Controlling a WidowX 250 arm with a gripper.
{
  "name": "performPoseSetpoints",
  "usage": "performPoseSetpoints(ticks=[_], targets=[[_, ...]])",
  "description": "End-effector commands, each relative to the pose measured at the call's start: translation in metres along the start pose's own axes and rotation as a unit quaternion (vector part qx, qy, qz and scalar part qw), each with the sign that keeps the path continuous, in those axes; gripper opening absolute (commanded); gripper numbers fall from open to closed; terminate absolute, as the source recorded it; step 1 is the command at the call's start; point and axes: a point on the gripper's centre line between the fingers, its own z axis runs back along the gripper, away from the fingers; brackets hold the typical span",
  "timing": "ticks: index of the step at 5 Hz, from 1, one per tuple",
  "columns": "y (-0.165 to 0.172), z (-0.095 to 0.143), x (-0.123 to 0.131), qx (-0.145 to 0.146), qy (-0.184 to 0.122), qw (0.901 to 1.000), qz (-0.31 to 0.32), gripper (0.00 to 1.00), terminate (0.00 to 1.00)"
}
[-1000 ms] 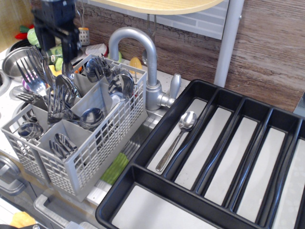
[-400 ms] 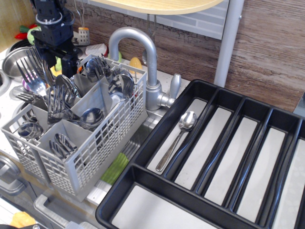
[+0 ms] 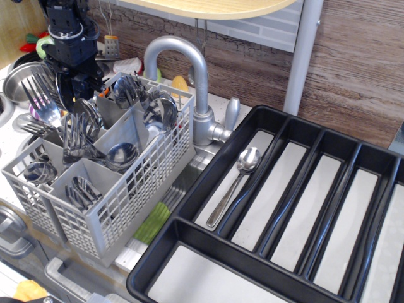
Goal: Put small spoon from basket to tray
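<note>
Wood-grain panelling runs behind a pale counter where a curved grey faucet [image 3: 189, 76] stands between the two containers. To its left sits the light grey basket [image 3: 126, 196], its lattice compartments crowded with upright cutlery: forks [image 3: 74, 136] fan out along the left side, and larger wide-bowled spoons [image 3: 161, 112] lean in the back and middle cells. The black gripper [image 3: 81, 85] hangs over the basket's back left corner, its dark fingers pointing down among the handles there; they stand a little apart, though from here I cannot tell whether anything is caught between them. A small spoon is not something I can pick out among the crowded handles beneath it. To the right, well apart from the arm, the big black tray [image 3: 214, 164] lies at an angle with its long pale-bottomed channels running side by side and a wide cross compartment nearest me. One steel spoon [image 3: 235, 183] lies flat in the leftmost long channel, bowl toward the wall.
</note>
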Motion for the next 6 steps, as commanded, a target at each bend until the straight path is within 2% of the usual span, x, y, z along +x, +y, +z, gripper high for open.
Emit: performPoseSetpoints(ticks=[1, 3, 4, 5, 6], targets=[[0.004, 0.044, 0.011, 0.05, -0.046, 0.9976, 0.015, 0.0, 0.0], [-0.005, 0.112, 0.007, 0.141, -0.053, 0.9882, 0.029, 0.0, 0.0], [-0.007, 0.143, 0.008, 0.155, -0.016, 0.9877, 0.011, 0.0, 0.0], [-0.021, 0.183, 0.01, 0.162, 0.052, 0.9854, -0.004, 0.0, 0.0], [-0.044, 0.222, 0.016, 0.16, 0.104, 0.9816, 0.008, 0.0, 0.0]])
